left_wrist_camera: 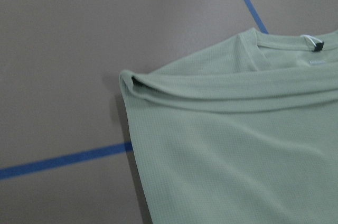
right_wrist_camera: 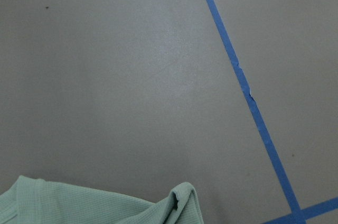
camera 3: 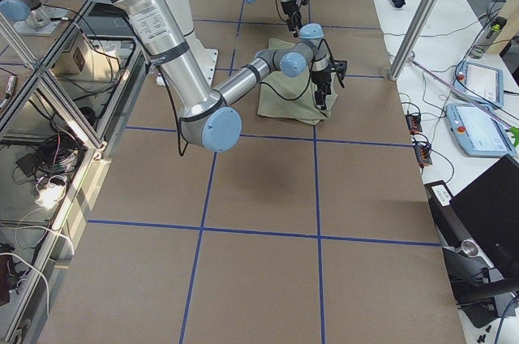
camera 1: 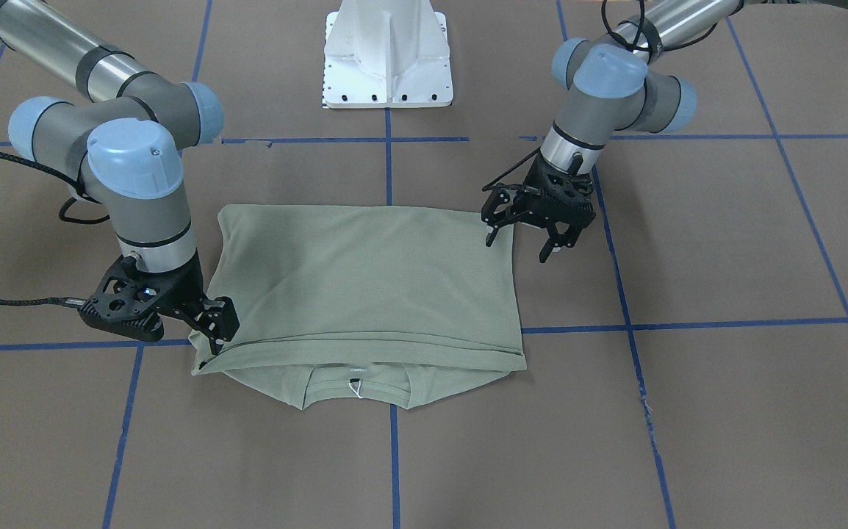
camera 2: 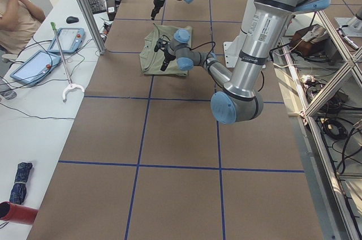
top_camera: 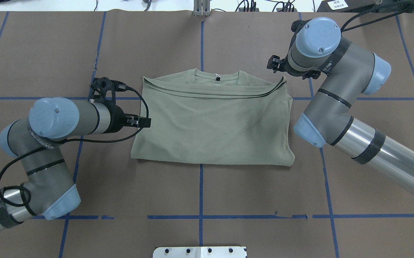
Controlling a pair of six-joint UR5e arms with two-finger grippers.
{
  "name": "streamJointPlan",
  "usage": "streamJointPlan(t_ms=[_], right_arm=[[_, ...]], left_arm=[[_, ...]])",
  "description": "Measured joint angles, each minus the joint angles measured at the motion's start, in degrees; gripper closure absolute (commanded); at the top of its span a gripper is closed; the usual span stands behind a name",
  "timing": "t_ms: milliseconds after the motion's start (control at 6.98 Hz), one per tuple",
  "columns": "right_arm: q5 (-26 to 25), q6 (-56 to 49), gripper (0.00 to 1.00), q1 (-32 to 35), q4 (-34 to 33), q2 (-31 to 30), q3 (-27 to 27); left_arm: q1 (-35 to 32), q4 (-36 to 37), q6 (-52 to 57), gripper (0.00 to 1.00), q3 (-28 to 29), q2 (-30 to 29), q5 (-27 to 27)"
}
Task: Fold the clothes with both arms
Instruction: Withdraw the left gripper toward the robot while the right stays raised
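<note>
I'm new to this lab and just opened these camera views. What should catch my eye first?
A sage-green shirt lies folded into a neat rectangle in the middle of the table, its white neck label peeking out on the side away from the robot. Two black grippers flank it: the left gripper open at its left edge, the right gripper hovering at the far right corner.

Sage-green shirt lies folded in a flat rectangle on the table, neck and white label showing at its far edge. The left arm is at its left edge, the right arm at its far-right corner.
</note>
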Motion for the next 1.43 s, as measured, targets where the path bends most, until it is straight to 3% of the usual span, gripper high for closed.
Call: streamJointPlan(t_ms=[286,430,573,716,1432], right_arm=[[-0.01,0.02,0.0,-0.08,0.06,0.01,0.17],[-0.02,0.0,0.0,-0.1,0.05,0.06,0.2],[-0.02,-0.04,0.0,-0.1,0.03,0.09,0.2],[-0.02,-0.06,0.0,-0.1,0.05,0.11,0.2],[-0.11,-0.07,0.0,-0.35,0.02,0.13,0.19]], left_arm=[[5.06,-5.95,-7.75,0.36,-0.54,4.86,3.73],[6.88,-7.36,-10.28,0.57,-0.44,5.93,5.36],[7.88,-7.91,-11.95,0.91,-0.36,6.28,6.1],[8.42,-8.11,-13.57,1.0,-0.33,6.27,6.38],[8.6,-8.0,-13.68,1.0,-2.06,7.05,6.45]])
